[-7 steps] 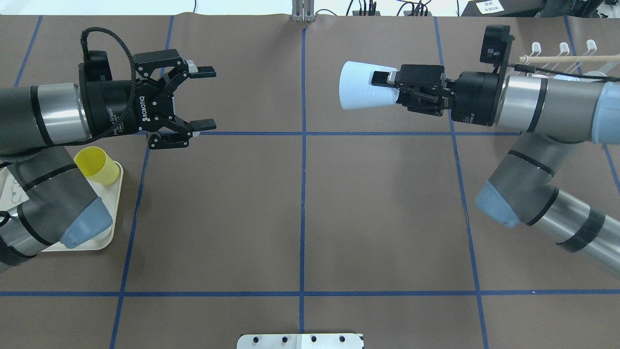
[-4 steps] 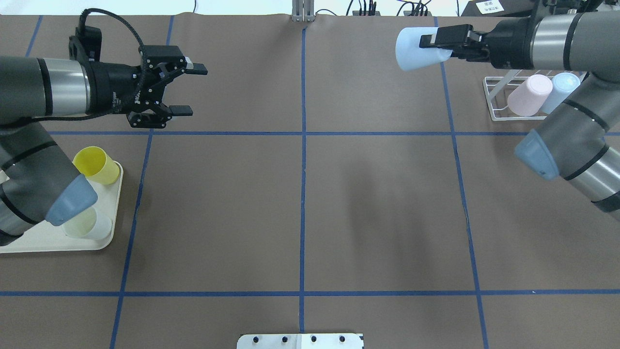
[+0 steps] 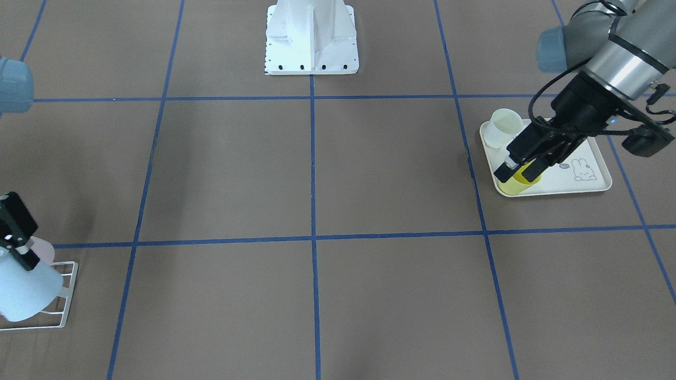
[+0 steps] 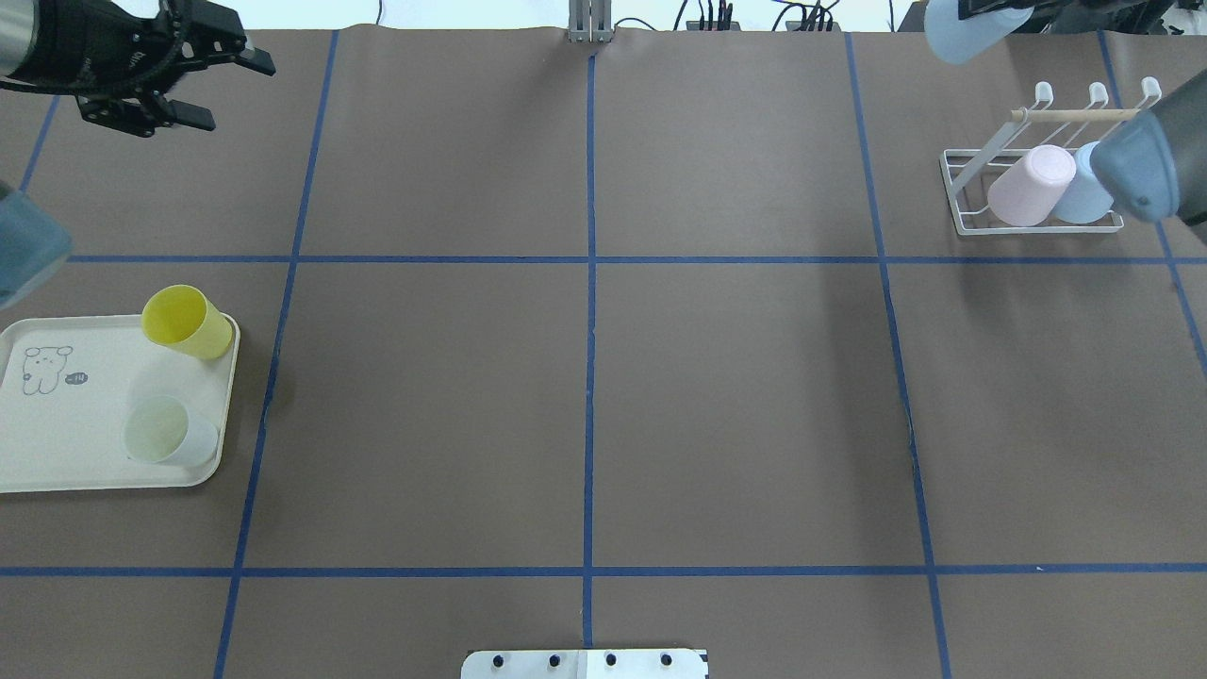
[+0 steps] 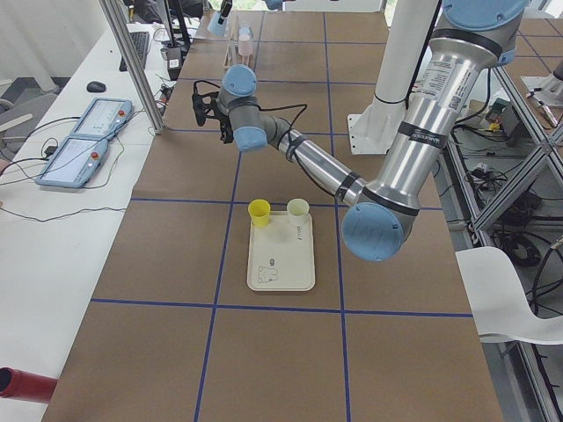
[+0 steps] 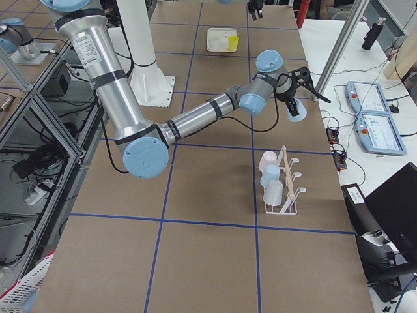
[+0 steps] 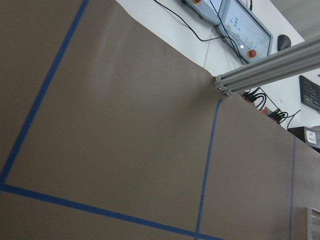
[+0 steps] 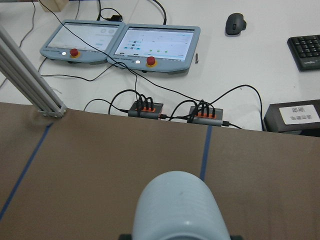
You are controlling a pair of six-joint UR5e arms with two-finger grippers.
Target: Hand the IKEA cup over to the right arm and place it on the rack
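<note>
My right gripper (image 4: 985,9) is shut on a light blue IKEA cup (image 4: 957,38), held on its side at the table's far right corner. The cup also shows in the front view (image 3: 21,293) and fills the bottom of the right wrist view (image 8: 180,207). The white wire rack (image 4: 954,193) with a pale wooden rod stands just in front of it and holds a pink cup (image 4: 1030,184) and another light blue cup (image 4: 1084,193). My left gripper (image 4: 229,91) is open and empty at the far left.
A cream rabbit-print tray (image 4: 57,453) at the left edge holds a yellow cup (image 4: 184,321) and a pale cup (image 4: 170,432). My right elbow (image 4: 1136,174) overlaps the rack's right end in the overhead view. Blue tape lines cross the brown table.
My right gripper has carried the blue cup from near the middle to the far right corner, past the rack. My left gripper has drawn back to the far left, still open.
</note>
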